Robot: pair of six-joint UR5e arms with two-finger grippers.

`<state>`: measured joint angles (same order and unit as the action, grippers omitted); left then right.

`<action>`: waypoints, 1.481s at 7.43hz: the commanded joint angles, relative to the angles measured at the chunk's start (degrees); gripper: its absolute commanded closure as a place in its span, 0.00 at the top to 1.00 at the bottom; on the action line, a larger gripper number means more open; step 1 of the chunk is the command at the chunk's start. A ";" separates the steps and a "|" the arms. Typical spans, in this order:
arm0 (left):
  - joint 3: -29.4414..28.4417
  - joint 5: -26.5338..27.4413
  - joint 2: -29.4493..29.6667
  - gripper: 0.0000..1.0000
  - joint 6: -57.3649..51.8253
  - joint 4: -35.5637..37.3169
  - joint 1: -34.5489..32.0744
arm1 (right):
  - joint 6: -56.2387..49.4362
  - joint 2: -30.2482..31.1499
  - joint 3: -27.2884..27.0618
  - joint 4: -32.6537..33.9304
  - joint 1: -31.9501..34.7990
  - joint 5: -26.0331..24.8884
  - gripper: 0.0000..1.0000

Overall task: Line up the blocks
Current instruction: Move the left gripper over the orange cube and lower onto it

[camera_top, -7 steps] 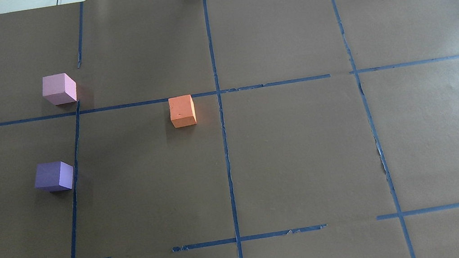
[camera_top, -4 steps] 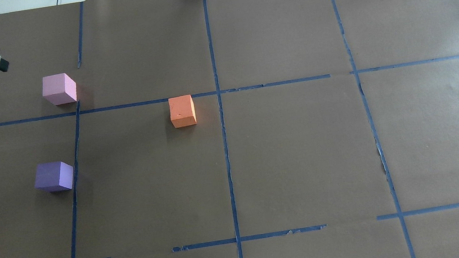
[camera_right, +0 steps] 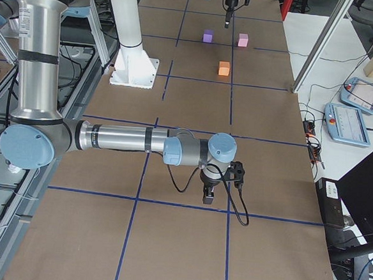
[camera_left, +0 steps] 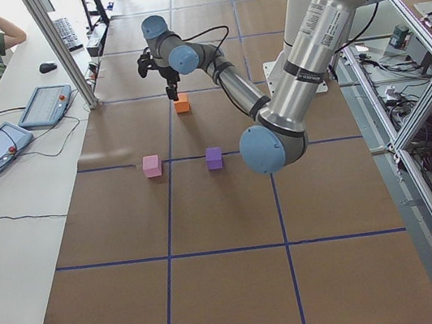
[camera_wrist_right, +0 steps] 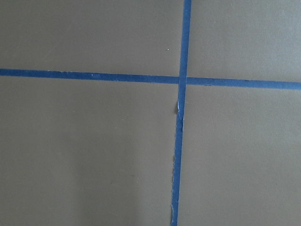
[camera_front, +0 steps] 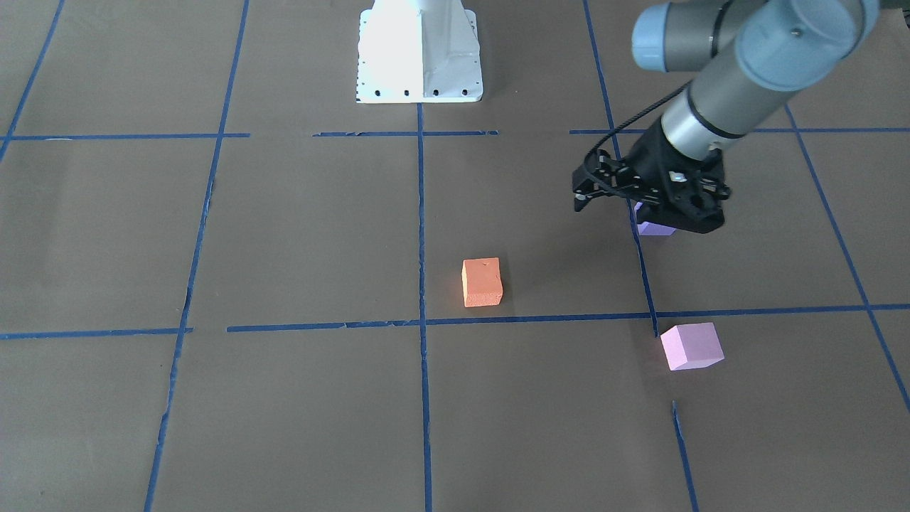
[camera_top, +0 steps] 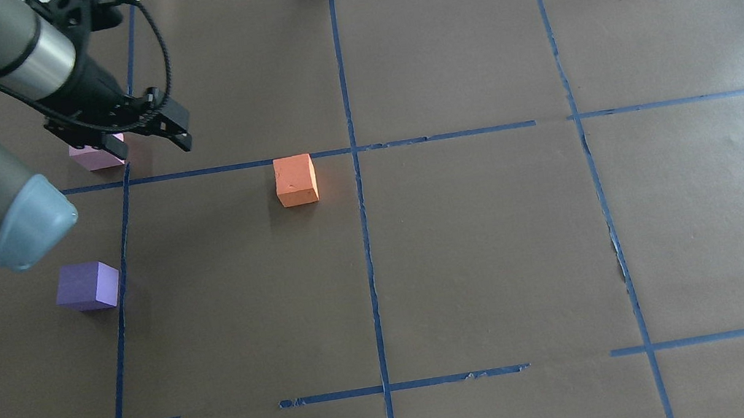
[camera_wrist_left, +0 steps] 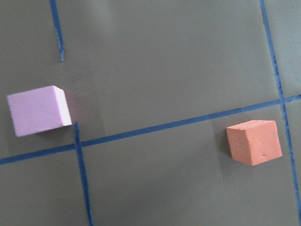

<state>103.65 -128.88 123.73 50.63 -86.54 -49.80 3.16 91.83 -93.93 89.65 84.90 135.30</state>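
In the overhead view my left tool (camera_top: 148, 143) hangs spread wide at upper left, partly hiding the pink block (camera_top: 90, 159); the orange block (camera_top: 295, 180) sits centre. I cannot tell the right tool (camera_right: 208, 196) spread.

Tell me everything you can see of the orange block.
The orange block is a small matte cube, foam-like, with a tiny nick on one face. It sits flat on the brown paper, close to a crossing of blue tape lines but clear of both. Nothing else touches it.
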 commanded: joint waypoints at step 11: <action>-23.65 21.03 15.14 1.00 15.46 -6.95 12.97 | 0.00 0.02 -0.03 0.00 0.00 0.05 1.00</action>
<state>81.85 -108.73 138.84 66.11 -91.26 -36.83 3.17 91.83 -93.96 89.65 84.90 135.32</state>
